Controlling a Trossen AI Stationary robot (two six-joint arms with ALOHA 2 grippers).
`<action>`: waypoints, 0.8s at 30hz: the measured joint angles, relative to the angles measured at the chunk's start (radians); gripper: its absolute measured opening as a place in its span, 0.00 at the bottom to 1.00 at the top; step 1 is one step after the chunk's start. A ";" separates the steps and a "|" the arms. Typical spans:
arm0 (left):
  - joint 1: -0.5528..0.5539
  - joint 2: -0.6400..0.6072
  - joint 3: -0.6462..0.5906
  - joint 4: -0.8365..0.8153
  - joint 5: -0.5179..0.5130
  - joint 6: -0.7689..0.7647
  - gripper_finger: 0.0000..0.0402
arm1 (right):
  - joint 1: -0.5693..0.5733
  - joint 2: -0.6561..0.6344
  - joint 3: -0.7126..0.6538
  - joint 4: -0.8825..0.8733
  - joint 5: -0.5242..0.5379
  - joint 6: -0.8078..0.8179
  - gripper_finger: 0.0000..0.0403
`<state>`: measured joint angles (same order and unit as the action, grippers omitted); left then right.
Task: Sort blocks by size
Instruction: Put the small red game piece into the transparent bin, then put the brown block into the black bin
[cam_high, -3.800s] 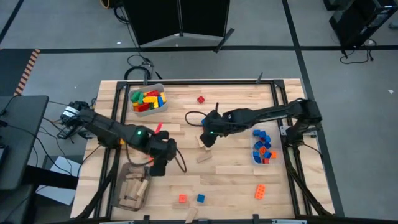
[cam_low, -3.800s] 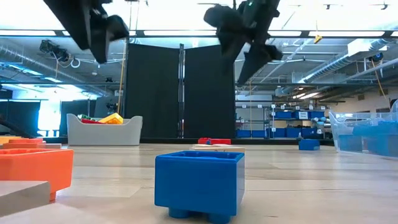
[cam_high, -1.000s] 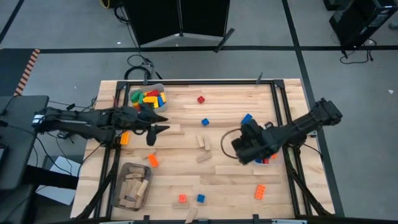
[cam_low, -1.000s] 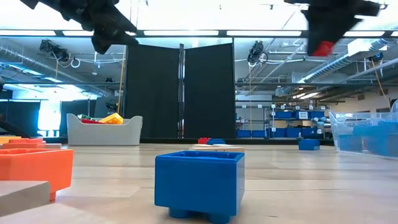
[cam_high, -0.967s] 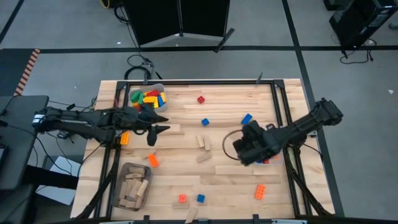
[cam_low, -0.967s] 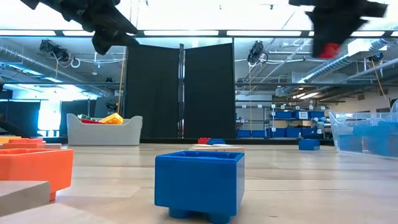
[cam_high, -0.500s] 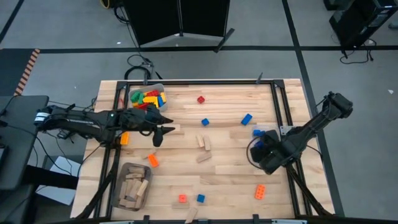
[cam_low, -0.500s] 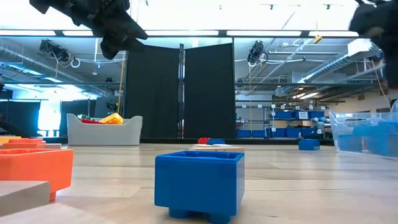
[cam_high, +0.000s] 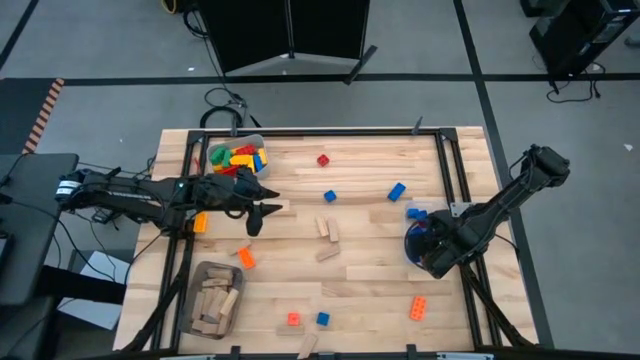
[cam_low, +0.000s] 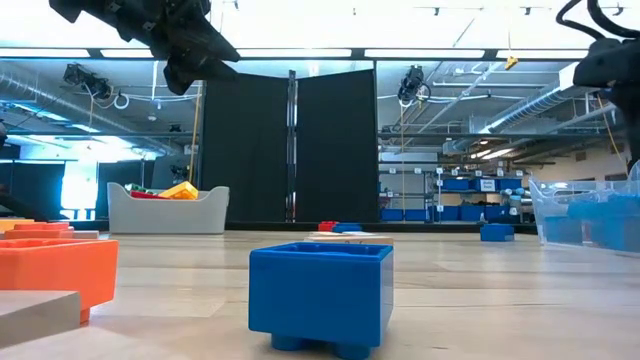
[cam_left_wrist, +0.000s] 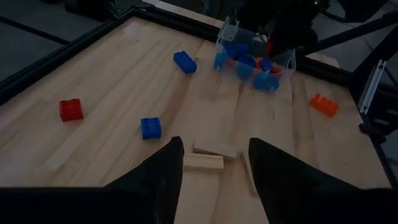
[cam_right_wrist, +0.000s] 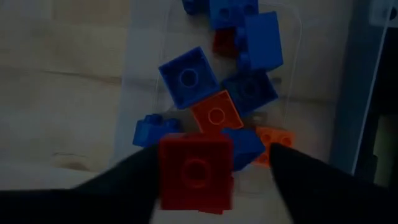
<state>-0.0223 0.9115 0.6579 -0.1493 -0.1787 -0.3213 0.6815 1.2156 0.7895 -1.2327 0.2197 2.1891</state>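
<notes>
My right gripper (cam_right_wrist: 211, 152) points down, open, over the clear bin (cam_high: 412, 232) of small blue and orange blocks at the table's right edge. A red block (cam_right_wrist: 196, 171) sits between its fingers, above the pile. My left gripper (cam_high: 254, 218) hovers open and empty at the table's left. In its wrist view, three wooden pieces (cam_left_wrist: 204, 162) lie on the table beyond the gripper (cam_left_wrist: 214, 168). Loose blocks lie on the table: red (cam_high: 322, 159), blue (cam_high: 329, 196), blue (cam_high: 397, 191), orange (cam_high: 419, 307). My right gripper stands open around the red block's two opposite sides (cam_right_wrist: 163, 174), coming from above. One finger (cam_right_wrist: 292, 180) is plainly clear of the block. I cannot tell whether the other finger (cam_right_wrist: 134, 180) touches it, or whether the block rests on the pile.
A grey bin (cam_high: 237, 160) of yellow, red and green blocks stands at the far left. A grey bin (cam_high: 210, 298) of wooden pieces stands near left. Orange blocks (cam_high: 245, 258) (cam_high: 293, 319), a blue one (cam_high: 322, 319) and wooden pieces (cam_high: 326, 228) lie mid-table.
My right gripper has carried the red block from mid-table toward the right edge, sunk over the clear bin, and rolled and tipped to point down. My left gripper has shifted toward the table's far side.
</notes>
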 joint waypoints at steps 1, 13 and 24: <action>0.000 0.000 0.000 0.000 0.000 0.000 0.47 | 0.000 -0.002 0.000 0.000 -0.006 0.000 0.79; 0.001 0.000 0.000 0.012 -0.006 0.047 0.47 | 0.000 -0.008 0.000 0.034 -0.037 -0.019 0.83; -0.021 0.021 0.184 -0.446 -0.125 -0.002 0.47 | 0.000 -0.008 0.000 0.038 -0.010 -0.045 0.75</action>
<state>-0.0429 0.9329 0.8423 -0.5956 -0.3038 -0.3230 0.6819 1.2076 0.7895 -1.1950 0.2101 2.1437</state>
